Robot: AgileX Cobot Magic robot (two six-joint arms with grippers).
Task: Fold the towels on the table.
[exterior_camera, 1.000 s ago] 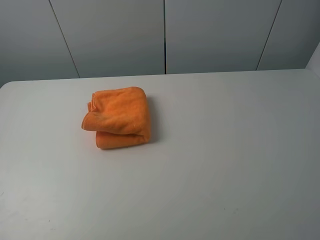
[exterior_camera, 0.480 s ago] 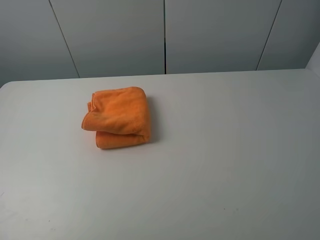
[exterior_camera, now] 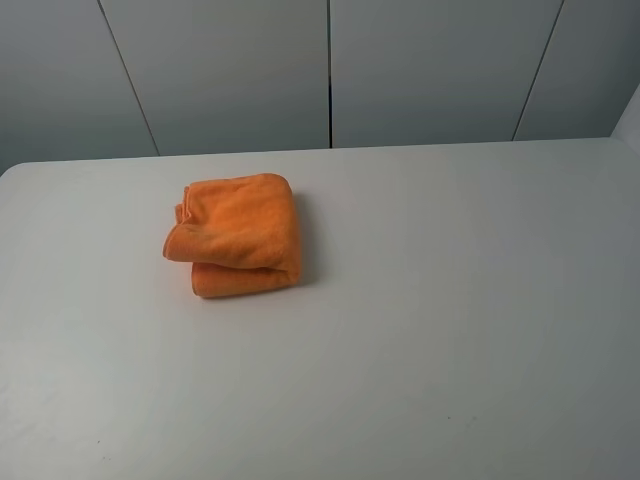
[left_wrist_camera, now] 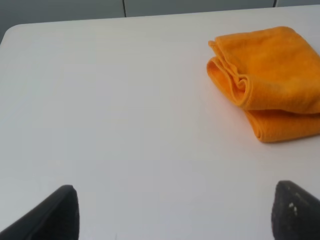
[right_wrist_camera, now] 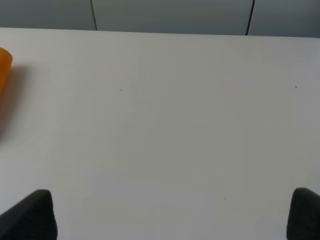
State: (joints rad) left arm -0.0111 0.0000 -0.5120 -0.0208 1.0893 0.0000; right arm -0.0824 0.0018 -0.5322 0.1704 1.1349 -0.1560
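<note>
The orange towel point(exterior_camera: 238, 234) lies folded into a thick bundle on the white table point(exterior_camera: 450, 300), left of centre and toward the back. It also shows in the left wrist view point(left_wrist_camera: 267, 80), with its layered edges curling at one side. A sliver of it shows in the right wrist view point(right_wrist_camera: 3, 70). No label is visible. Neither gripper shows in the exterior high view. My left gripper point(left_wrist_camera: 175, 212) is open and empty, well short of the towel. My right gripper point(right_wrist_camera: 172, 215) is open and empty over bare table.
Grey wall panels point(exterior_camera: 330, 70) stand behind the table's far edge. The table's rounded far-left corner point(left_wrist_camera: 12, 30) shows in the left wrist view.
</note>
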